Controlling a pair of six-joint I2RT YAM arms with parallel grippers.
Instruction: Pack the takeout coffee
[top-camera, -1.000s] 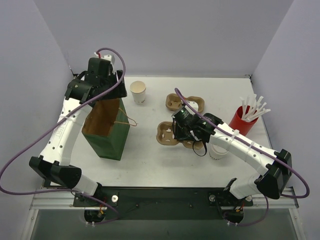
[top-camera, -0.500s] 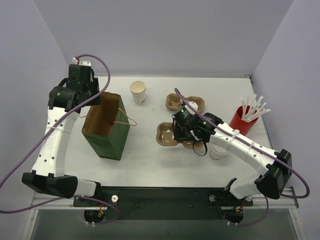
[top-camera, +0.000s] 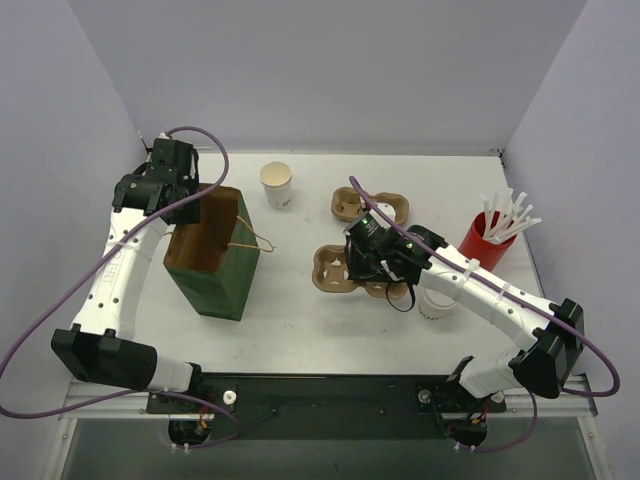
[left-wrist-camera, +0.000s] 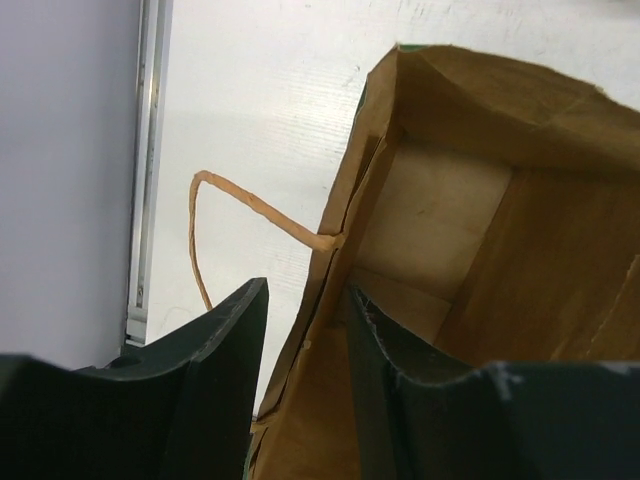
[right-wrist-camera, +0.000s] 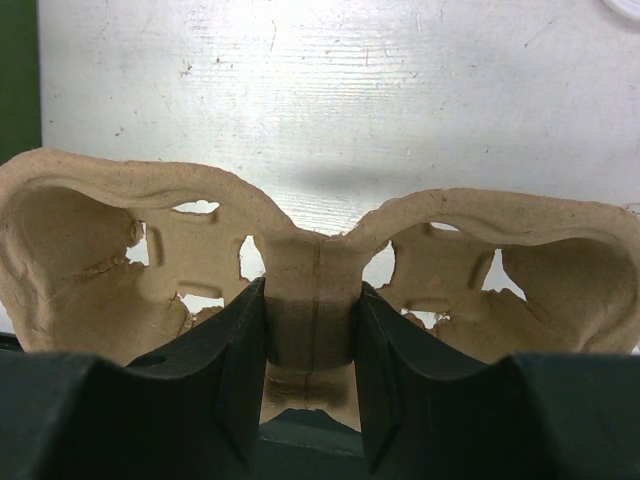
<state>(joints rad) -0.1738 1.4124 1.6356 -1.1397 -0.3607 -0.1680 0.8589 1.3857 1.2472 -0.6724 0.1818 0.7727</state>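
Pale lilac walls box in a white desk. At its left stands a green paper bag, mouth open, with nothing visible inside. The left fingers are apart, astride one wall of the bag's rim beside its string handle, with a gap showing on one side. The right fingers are clamped on the middle ridge of a cardboard cup carrier at mid-desk. The paper cup stands upright near the far edge with no lid on it, apart from the bag and both arms. By my reckoning packing has barely begun. The bag is open and the carrier is gripped, but the cup is not yet in either.
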